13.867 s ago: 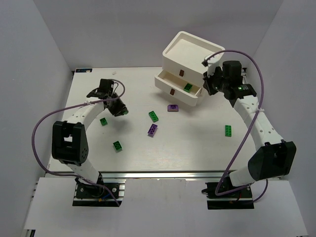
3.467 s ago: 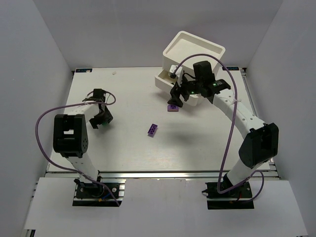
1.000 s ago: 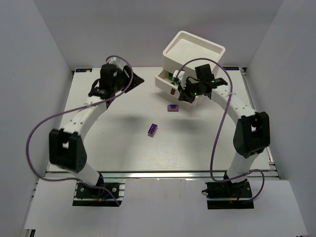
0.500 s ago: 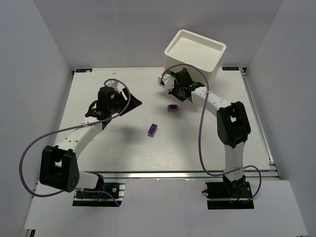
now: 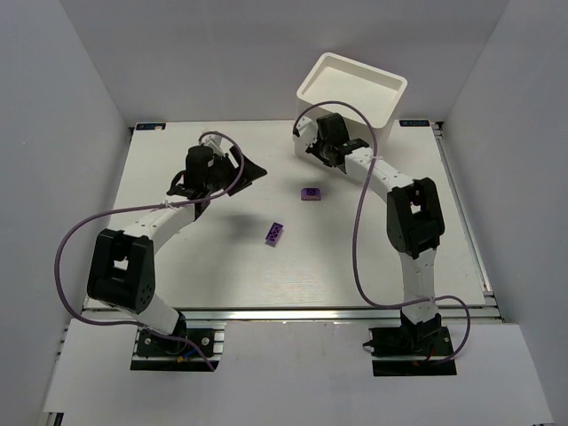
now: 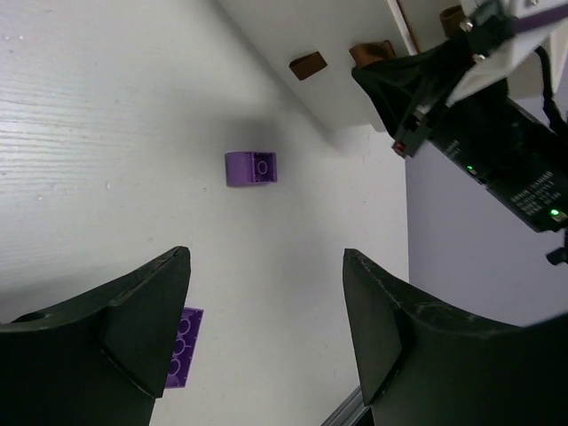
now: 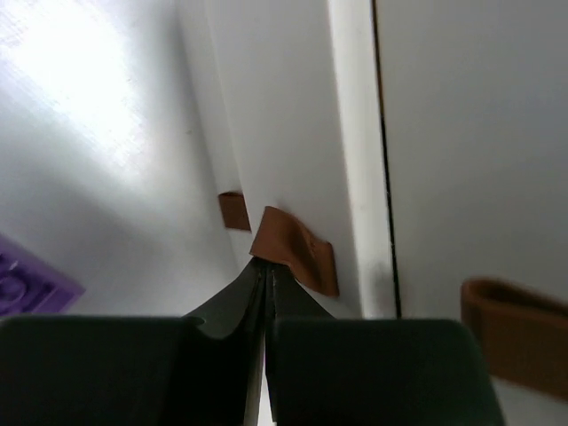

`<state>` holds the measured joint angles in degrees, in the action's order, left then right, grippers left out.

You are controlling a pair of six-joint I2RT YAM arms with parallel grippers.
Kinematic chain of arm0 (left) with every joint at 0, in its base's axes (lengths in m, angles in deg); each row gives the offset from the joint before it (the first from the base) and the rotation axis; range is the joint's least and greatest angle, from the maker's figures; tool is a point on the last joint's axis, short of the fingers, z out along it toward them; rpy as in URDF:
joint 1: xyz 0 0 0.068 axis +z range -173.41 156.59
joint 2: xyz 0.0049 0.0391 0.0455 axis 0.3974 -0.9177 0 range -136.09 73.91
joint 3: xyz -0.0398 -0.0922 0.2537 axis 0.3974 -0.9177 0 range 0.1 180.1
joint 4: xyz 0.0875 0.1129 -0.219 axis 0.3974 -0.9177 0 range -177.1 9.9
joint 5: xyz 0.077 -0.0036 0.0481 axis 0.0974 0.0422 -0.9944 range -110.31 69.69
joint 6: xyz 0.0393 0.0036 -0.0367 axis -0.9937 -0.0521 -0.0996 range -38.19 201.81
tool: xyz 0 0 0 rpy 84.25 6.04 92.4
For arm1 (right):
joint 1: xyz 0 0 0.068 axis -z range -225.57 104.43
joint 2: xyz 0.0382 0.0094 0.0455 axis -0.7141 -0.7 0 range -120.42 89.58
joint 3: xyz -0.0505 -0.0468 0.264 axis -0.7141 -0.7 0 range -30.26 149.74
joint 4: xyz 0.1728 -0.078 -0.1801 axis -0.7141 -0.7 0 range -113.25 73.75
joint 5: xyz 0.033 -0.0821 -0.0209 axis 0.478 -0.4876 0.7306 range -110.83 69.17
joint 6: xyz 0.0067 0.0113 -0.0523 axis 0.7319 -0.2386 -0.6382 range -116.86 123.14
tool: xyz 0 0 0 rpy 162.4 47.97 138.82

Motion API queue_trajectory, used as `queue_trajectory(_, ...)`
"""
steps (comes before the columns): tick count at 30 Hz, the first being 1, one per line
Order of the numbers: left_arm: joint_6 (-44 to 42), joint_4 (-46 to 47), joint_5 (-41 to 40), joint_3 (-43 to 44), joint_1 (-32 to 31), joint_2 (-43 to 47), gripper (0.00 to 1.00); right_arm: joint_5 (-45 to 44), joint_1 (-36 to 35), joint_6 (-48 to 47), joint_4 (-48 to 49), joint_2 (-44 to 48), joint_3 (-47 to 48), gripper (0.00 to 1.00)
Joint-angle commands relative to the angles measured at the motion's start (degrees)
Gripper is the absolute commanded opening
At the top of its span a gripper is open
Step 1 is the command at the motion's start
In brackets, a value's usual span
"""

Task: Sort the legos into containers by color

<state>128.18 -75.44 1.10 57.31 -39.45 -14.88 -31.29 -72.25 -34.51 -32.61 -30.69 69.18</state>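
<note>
Two purple legos lie on the table: a small square one (image 5: 310, 193) and a longer one (image 5: 273, 232). No green legos show. The white containers (image 5: 349, 104) stand stacked at the back, the lower ones tucked under the top one. My right gripper (image 5: 309, 133) is shut, its tips (image 7: 266, 264) touching the lower edge of a brown tab (image 7: 295, 250) on a container wall (image 7: 293, 106). My left gripper (image 5: 248, 167) is open and empty above the table, left of the stack. In its wrist view the gripper (image 6: 264, 255) frames the square lego (image 6: 251, 168); the long lego (image 6: 182, 348) is partly behind a finger.
The right arm (image 6: 484, 124) reaches across in front of the stack, close to the containers' brown tabs (image 6: 308, 64). The table's back edge runs just behind the stack. A corner of the square purple lego (image 7: 22, 280) lies left of the right gripper.
My right gripper has moved down and left against the stack, and the lower containers have slid in under the top one. My left arm has swung higher and rightward.
</note>
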Motion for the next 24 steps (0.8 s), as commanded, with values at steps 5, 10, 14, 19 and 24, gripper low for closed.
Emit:
queue_trajectory(5,3.55,8.41,3.81,4.75,-1.28,-4.45,0.79,-7.74,2.33,-1.72,5.63,-5.33,7.61,0.00)
queue_trajectory(10,10.57,15.97,6.01,8.61,-1.81,-12.87,0.77,-3.29,2.77,-1.38,2.85,-4.28,7.70,0.00)
queue_trajectory(14,14.97,22.39,6.62,13.78,-2.95,-20.25,0.66,26.12,4.26,-2.51,-12.79,3.26,8.06,0.00)
queue_trajectory(19,16.03,23.11,7.33,23.46,-5.33,-29.14,0.52,42.10,6.46,4.84,-10.10,18.04,3.92,0.83)
queue_trajectory(24,16.03,22.32,6.72,33.29,-8.39,-37.66,0.53,39.20,8.57,8.02,-13.78,17.01,14.53,0.89)
